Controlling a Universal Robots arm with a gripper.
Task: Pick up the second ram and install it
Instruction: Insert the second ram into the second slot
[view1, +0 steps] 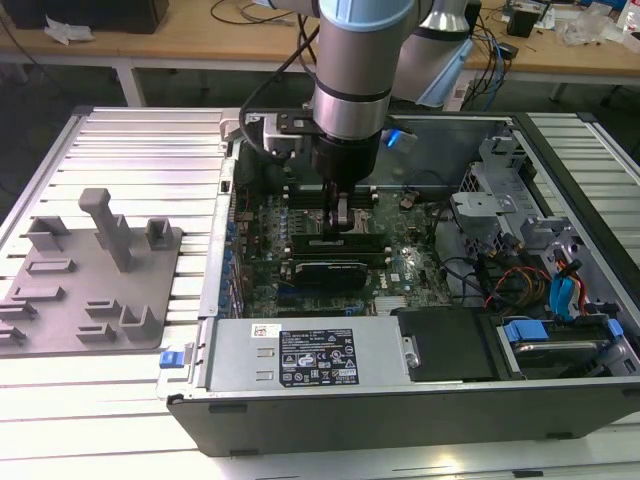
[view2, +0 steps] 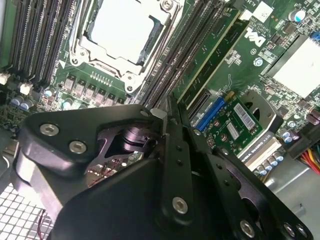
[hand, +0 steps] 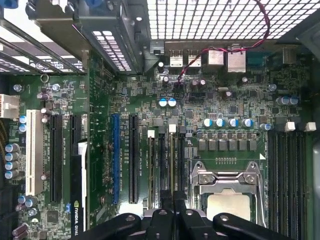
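second ram (hand: 171, 165): stands on edge in a memory slot on the motherboard (hand: 225, 105), just beside the CPU socket (hand: 227, 200), as seen in the first wrist view. gripper (hand: 172, 197) is directly over the stick. Jaws look closed on its thin top edge, with only a narrow gap between them. neighbour stick (hand: 150, 165) sits in a nearby slot, parallel to it. Both slots have a white latch at one end.

Exterior view, its left to its right:
- grey slotted tray (view1: 90, 270) lies flat on the slatted table (view1: 130, 140), well apart from the arm.
- computer case (view1: 400, 425) lies open just beside the tray. The arm points straight down into it, gripper tip at the board near the middle.
- power supply (view1: 300, 352) runs along the case's near wall.
- blue-tabbed drive (view1: 560, 345) and red and orange cables (view1: 520, 280) are at the far right.

In the second wrist view the black fingers (view2: 175, 150) converge to a point over the slot rows.
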